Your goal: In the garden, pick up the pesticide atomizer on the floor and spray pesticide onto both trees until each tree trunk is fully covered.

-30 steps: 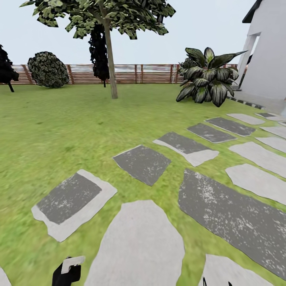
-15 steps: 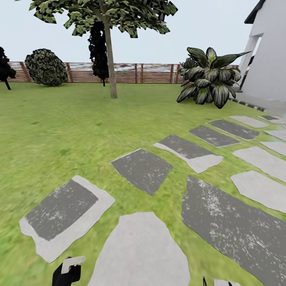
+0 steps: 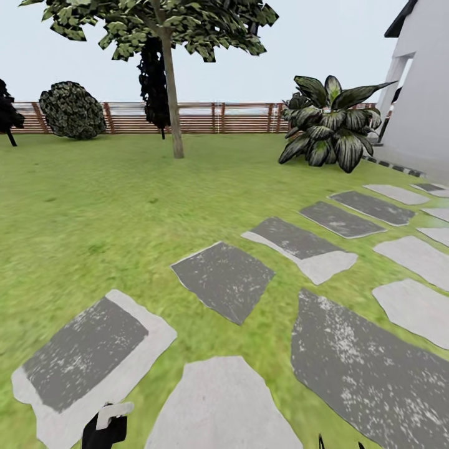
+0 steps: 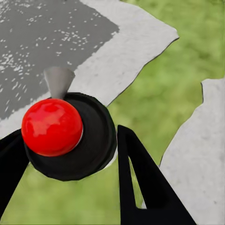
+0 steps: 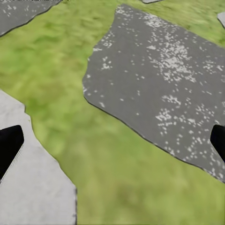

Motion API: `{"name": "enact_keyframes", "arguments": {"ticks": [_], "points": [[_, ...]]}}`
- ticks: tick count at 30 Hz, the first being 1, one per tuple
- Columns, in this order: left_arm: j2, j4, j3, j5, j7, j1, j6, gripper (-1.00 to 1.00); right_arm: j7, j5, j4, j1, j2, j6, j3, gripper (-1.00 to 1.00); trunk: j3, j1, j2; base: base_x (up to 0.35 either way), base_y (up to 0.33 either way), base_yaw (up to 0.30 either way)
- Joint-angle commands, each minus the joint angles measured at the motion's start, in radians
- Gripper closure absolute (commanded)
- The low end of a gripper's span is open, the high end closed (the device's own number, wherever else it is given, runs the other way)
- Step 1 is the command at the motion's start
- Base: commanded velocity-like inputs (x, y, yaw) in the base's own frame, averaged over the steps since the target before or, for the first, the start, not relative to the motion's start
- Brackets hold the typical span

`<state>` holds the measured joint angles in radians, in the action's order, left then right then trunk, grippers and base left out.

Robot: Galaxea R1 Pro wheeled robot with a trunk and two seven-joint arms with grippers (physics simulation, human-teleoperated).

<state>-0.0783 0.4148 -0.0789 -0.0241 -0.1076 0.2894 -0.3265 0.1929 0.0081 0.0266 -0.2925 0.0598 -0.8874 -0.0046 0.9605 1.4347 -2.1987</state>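
In the left wrist view my left gripper (image 4: 70,140) is shut on the pesticide atomizer (image 4: 51,126), which has a round black body, a red ball top and a grey nozzle. The head view shows them at the bottom left, the atomizer (image 3: 112,413) above the gripper (image 3: 103,433). My right gripper (image 5: 112,145) stands open over grass and paving, its tips (image 3: 340,444) at the head view's bottom edge. Far ahead on the garden lawn (image 3: 93,199) stands a tree (image 3: 169,37) with a bare pale trunk (image 3: 173,106). Pesticide on the bark is too far to make out.
Grey stepping stones (image 3: 224,277) run across the grass from near me toward the white house (image 3: 424,93) on the right. A large broad-leaved plant (image 3: 327,125) grows beside it. A brown slat fence (image 3: 212,116) and a dark round shrub (image 3: 72,110) close the back.
The whole view has shifted: the stepping stones have slid down and toward me and the plant slightly right, so the camera has moved forward. Both grippers keep their places in the picture.
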Motion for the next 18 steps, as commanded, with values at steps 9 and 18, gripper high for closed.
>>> {"name": "enact_keyframes", "arguments": {"ticks": [9,18], "points": [[0.000,-0.001,0.000,-0.002,-0.001,0.001,-0.003,1.00,0.002,0.001,-0.001,-0.001,0.000,-0.002,0.000,-1.00,0.001,0.000,0.000,0.339,0.000,0.000],[0.000,-0.001,0.000,-0.002,-0.001,0.000,-0.003,1.00,0.002,0.001,-0.001,-0.001,0.000,-0.003,0.000,-1.00,0.001,0.000,0.000,0.339,0.000,0.000]]}}
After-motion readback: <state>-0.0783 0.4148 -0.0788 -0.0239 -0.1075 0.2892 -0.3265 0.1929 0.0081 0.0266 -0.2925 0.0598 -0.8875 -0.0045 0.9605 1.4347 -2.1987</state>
